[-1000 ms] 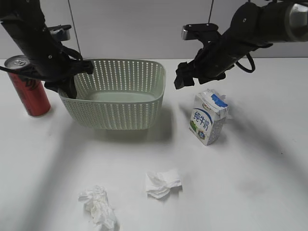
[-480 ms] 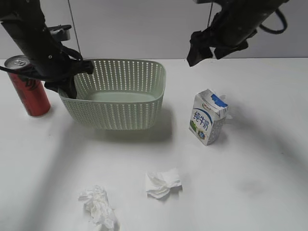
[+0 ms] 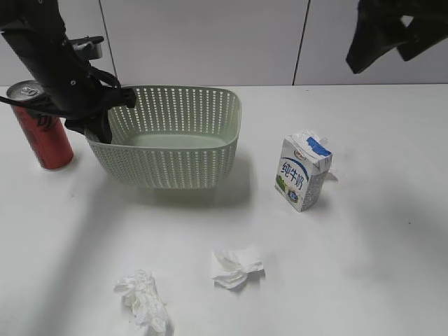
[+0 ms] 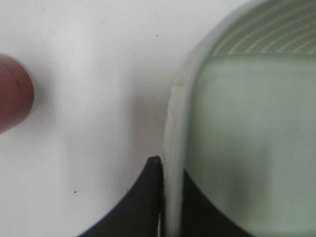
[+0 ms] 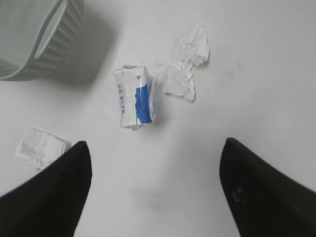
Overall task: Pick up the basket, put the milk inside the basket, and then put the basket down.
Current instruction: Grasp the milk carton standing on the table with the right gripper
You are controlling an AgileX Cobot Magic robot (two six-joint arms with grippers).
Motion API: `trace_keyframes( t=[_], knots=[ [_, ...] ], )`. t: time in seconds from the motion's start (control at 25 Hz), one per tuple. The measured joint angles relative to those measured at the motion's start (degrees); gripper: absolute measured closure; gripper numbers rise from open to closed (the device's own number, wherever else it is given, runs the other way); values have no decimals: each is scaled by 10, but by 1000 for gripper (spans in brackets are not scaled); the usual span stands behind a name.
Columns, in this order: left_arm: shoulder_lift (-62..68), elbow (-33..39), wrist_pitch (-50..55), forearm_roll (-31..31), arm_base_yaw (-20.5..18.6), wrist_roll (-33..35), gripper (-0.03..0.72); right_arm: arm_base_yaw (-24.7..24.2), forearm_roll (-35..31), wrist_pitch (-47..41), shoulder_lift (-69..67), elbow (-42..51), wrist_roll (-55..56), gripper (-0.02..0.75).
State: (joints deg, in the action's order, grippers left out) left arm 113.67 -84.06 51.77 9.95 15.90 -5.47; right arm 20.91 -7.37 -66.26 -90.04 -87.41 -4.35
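Observation:
The pale green perforated basket [image 3: 175,143] stands on the white table at centre left. My left gripper [image 3: 98,126] is shut on the basket's left rim; the left wrist view shows the rim [image 4: 173,148] pinched between the two black fingers [image 4: 165,197]. The white and blue milk carton [image 3: 302,171] stands upright to the right of the basket; in the right wrist view it [image 5: 136,96] lies below and ahead of the jaws. My right gripper [image 3: 388,35] is open and empty, high above the table at the upper right, its fingers [image 5: 155,192] spread wide.
A red drink can [image 3: 40,126] stands left of the basket, close to my left arm. Two crumpled tissues [image 3: 238,267] [image 3: 143,299] lie near the front edge. Another crumpled tissue [image 5: 186,61] lies behind the carton.
My right arm has risen and swung right, away from above the carton to the upper right corner. The left gripper, basket and carton have not moved.

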Motion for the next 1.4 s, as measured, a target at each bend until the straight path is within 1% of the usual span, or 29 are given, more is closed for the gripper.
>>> trace_keyframes(
  t=[0.12, 0.28, 0.4, 0.68, 1.12, 1.4],
  knots=[
    [0, 0, 1, 0, 0, 0, 685, 0, 3, -1, 73, 55, 10, 139],
    [0, 0, 1, 0, 0, 0, 685, 0, 6, 2, 183, 151, 28, 142],
    [0, 0, 1, 0, 0, 0, 685, 0, 7, 15, 265, 229, 39, 142],
    [0, 0, 1, 1, 0, 0, 685, 0, 12, 39, 455, 372, 71, 143],
    [0, 0, 1, 1, 0, 0, 685, 0, 49, 90, 744, 538, 80, 144],
    [0, 0, 0, 1, 0, 0, 685, 0, 67, 124, 865, 610, 80, 144]
  ],
)
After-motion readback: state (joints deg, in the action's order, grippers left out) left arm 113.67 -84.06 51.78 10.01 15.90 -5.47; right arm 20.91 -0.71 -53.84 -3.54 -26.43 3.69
